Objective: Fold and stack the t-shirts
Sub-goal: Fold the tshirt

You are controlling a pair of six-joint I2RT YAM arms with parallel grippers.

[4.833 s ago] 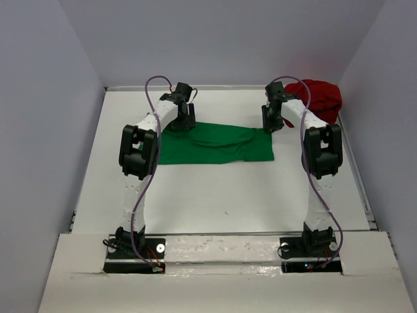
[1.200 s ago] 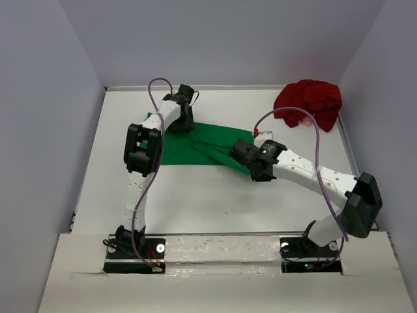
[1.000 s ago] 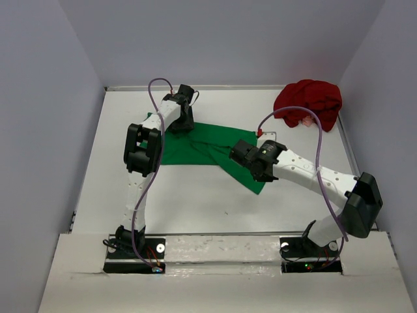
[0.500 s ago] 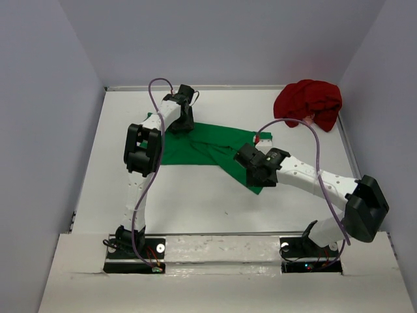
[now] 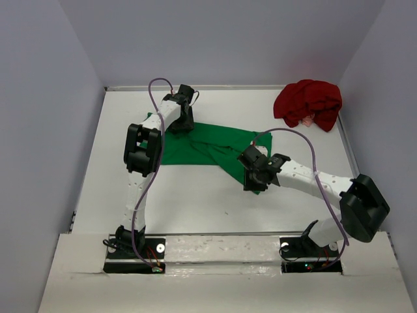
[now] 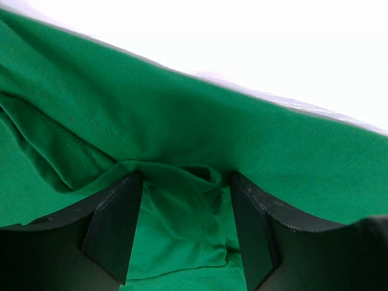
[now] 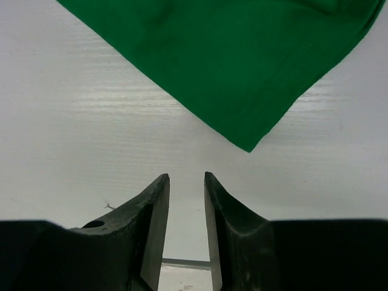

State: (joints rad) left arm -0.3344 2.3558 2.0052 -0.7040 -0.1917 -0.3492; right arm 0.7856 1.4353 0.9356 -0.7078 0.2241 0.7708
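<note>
The bright green t-shirt (image 5: pixel 202 140) lies flat in the middle of the table, its right corner folded down toward the near side. My left gripper (image 5: pixel 184 124) rests on its far left part. In the left wrist view that gripper (image 6: pixel 185 176) is open, fingers wide apart, with a loose bunch of the green t-shirt (image 6: pixel 200 121) between them. My right gripper (image 5: pixel 253 184) hovers by the folded corner. Seen from the right wrist, it (image 7: pixel 186 177) is open a narrow gap and empty, over bare table, the green t-shirt's (image 7: pixel 242 60) corner just ahead. The dark red t-shirt (image 5: pixel 309 103) sits crumpled at the far right.
The white table (image 5: pixel 195 208) is boxed in by grey walls on the left, right and far sides. Its right edge has a raised rim (image 5: pixel 357 176). Both arm bases stand at the near edge.
My right gripper dragged the green t-shirt's right corner toward the near side, let it go and pulled back a little. The left arm has stayed still.
</note>
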